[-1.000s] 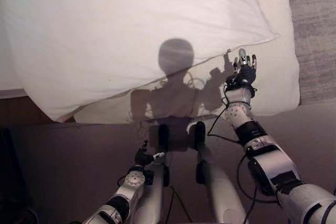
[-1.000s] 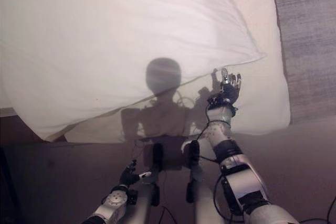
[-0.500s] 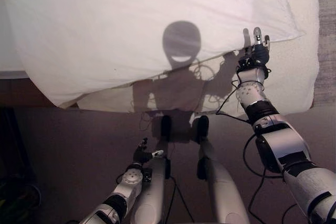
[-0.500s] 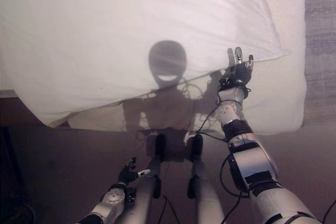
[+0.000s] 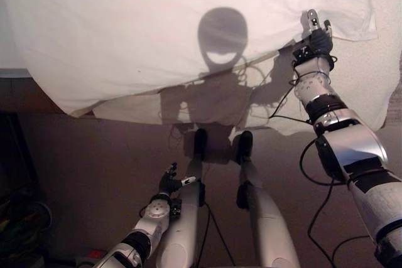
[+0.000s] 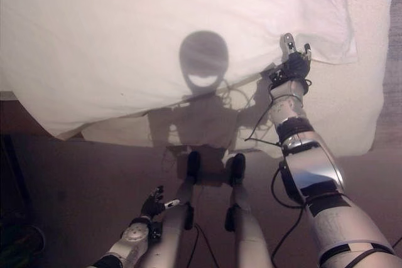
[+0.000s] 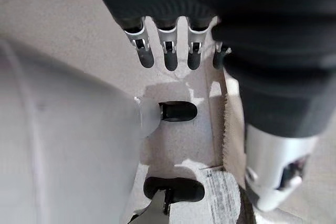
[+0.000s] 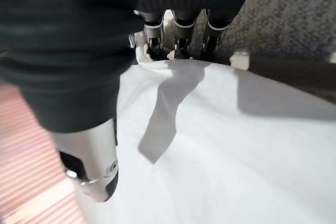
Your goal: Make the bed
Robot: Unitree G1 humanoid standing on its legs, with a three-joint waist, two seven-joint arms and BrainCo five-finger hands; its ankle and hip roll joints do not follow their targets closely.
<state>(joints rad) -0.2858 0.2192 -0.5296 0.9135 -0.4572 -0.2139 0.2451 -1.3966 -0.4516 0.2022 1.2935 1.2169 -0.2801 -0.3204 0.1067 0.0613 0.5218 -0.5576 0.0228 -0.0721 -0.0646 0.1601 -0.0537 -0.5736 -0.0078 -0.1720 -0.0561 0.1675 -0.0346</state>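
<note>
A big white duvet (image 5: 125,23) is spread over the upper part of the head views, with its lower right corner draped on the cream mattress (image 5: 370,80) at the right. That corner is close to the right hand (image 5: 314,39), seen at upper right of the frame; in the right wrist view the fingers (image 8: 176,38) are spread at the white cloth edge, so it's not grasped. The left hand (image 5: 171,183) is held low at bottom center, well apart from the duvet, above the brownish floor (image 5: 81,180). Its fingers (image 7: 170,56) are hung relaxed, nothing held.
</note>
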